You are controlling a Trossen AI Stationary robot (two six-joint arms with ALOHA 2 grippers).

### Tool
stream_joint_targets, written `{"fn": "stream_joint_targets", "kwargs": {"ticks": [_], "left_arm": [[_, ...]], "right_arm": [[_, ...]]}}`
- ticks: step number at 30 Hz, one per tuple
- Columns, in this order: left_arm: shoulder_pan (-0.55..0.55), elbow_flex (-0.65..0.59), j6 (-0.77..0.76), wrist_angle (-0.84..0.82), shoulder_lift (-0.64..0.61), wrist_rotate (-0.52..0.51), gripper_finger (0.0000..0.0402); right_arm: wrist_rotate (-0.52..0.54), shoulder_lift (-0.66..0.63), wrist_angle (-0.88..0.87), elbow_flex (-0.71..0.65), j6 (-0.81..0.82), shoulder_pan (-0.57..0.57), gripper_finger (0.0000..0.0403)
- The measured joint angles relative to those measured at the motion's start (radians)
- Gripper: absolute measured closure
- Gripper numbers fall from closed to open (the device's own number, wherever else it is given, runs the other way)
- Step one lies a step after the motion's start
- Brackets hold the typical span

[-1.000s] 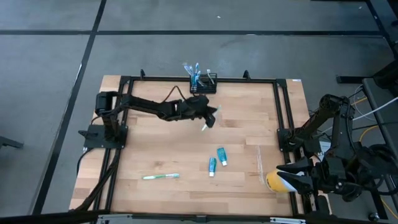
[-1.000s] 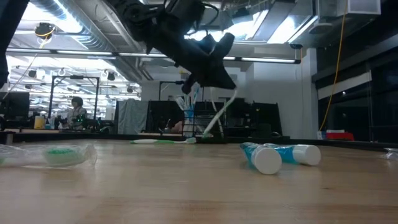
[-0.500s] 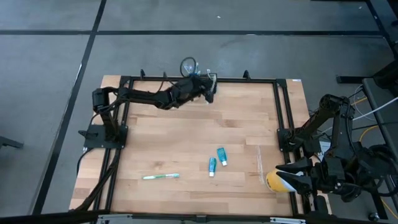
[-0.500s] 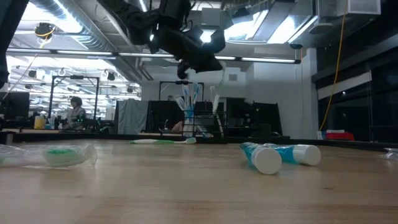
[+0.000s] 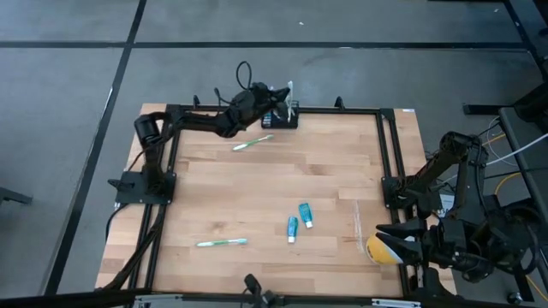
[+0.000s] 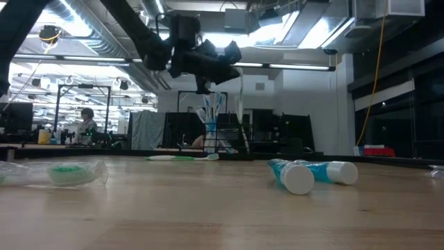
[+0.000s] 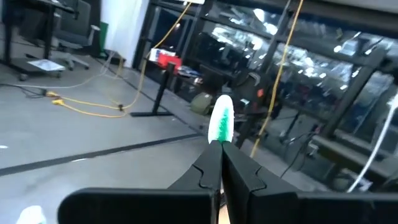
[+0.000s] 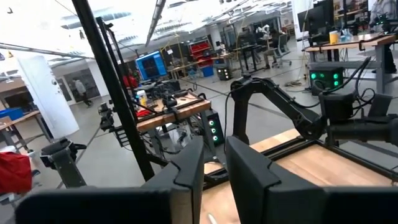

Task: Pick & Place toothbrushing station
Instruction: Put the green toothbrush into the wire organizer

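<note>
The toothbrushing station, a small black wire-mesh holder (image 5: 286, 118) (image 6: 222, 139), stands at the table's far edge with several toothbrushes upright in it. My left gripper (image 5: 281, 92) (image 6: 232, 53) (image 7: 217, 147) hovers level just above it, shut on a white toothbrush (image 6: 241, 90) with a green-and-white head (image 7: 222, 121). My right gripper (image 5: 396, 246) (image 8: 217, 168) waits high at the table's near right corner, open, with nothing between its fingers. A yellow cup with a white lid (image 5: 377, 250) shows below it. My left gripper pinches the toothbrush's neck just below the head (image 7: 219, 140) between its two fingertips. The fingers lie level and across the brush, coming from the table's left. The brush stands upright, head up, its handle (image 6: 241, 104) hanging toward the holder. Whether its lower end is inside, I cannot tell.
A white-and-green toothbrush (image 5: 253, 143) lies on the wood near the holder, and a green one (image 5: 221, 243) lies near the front left. Two blue-and-white toothpaste tubes (image 5: 298, 221) (image 6: 309, 173) and a clear wrapper (image 5: 358, 224) lie right of centre. A black frame (image 5: 382, 145) rims the table.
My left gripper has swung from mid-table toward the far edge and risen a little, staying shut on the toothbrush. The brush, which hung slanted below the fingers, now stands nearly plumb over the holder.
</note>
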Motion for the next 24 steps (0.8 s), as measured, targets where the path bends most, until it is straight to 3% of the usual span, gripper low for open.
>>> {"fn": "stream_joint_targets", "kwargs": {"ticks": [7,12,24], "left_arm": [[0.007,0.132,0.041,0.052,0.108,0.058,0.0400],[0.015,0.224,0.098,-0.002,0.157,0.072,0.0400],[0.022,0.233,0.165,-0.086,0.158,0.070,0.0400]], "right_arm": [[0.019,0.000,0.000,0.000,0.003,0.000,0.0333],[0.027,0.000,0.000,0.000,0.032,0.000,0.0333],[0.037,0.000,0.000,0.000,0.030,0.000,0.0333]]}}
